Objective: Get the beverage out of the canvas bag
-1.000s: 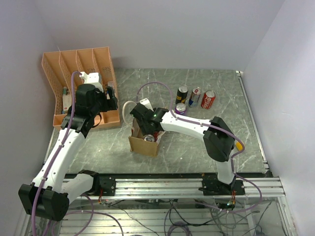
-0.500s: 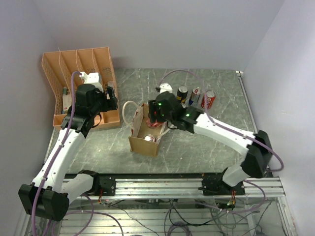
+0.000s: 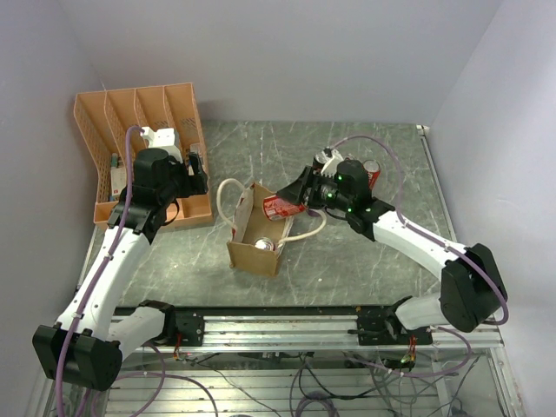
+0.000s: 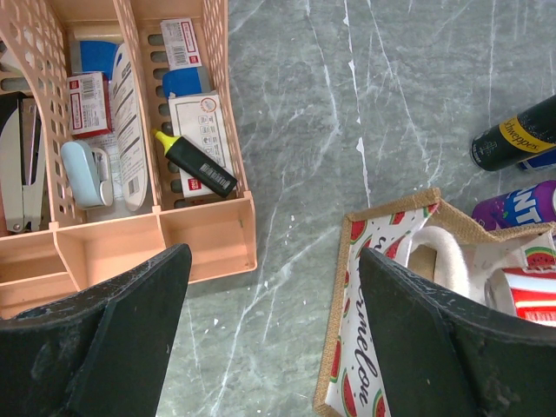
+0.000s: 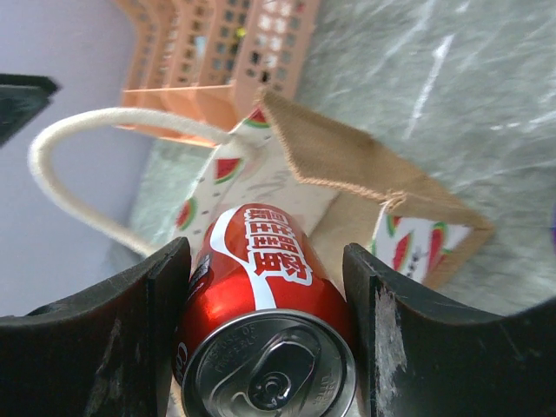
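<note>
Top external view is showing the right arm reaching leftward across the desk (image 3: 373, 261), its elbow bending low near the right edge and its forearm rising toward the canvas bag (image 3: 252, 258). The right tool (image 3: 291, 201) is gripping a red beverage can (image 3: 276, 208), holding it tilted just above the bag's right rim. In the right wrist view, both fingers (image 5: 148, 313) are pressing the can's (image 5: 261, 295) sides, with the bag (image 5: 347, 165) lying behind it. A second can (image 3: 263, 245) is sitting inside the bag. The left arm is stretching forward and up, its left tool (image 3: 195, 169) hanging wide open beside the orange rack (image 3: 139, 113); the left wrist view is showing bare desk between its fingers (image 4: 139, 313).
</note>
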{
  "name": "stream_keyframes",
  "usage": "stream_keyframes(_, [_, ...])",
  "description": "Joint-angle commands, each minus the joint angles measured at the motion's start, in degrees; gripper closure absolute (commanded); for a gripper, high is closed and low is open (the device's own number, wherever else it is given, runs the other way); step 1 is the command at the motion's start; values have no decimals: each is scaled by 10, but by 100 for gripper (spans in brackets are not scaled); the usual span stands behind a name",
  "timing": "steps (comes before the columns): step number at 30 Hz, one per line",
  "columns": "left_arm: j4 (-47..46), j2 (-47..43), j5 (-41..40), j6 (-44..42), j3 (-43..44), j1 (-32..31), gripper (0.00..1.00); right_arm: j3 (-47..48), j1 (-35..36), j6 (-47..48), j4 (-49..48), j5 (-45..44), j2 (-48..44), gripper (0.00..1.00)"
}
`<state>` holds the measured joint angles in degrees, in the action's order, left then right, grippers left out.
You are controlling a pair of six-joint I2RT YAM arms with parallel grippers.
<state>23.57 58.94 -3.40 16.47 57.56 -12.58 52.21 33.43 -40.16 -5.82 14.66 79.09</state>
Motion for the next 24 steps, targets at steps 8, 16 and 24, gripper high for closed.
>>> stream_keyframes(8, [-14, -9, 3, -1, 2, -2, 11, -62, -103, -239, -361, 260, -47, 97])
stream_keyframes(16, [-14, -8, 3, -1, 3, -2, 11, -41, -182, -153, -206, 222, -129, 100])
stream_keyframes(24, [-14, -8, 5, -1, 3, -3, 11, -24, -239, 36, 67, 26, -199, 100])
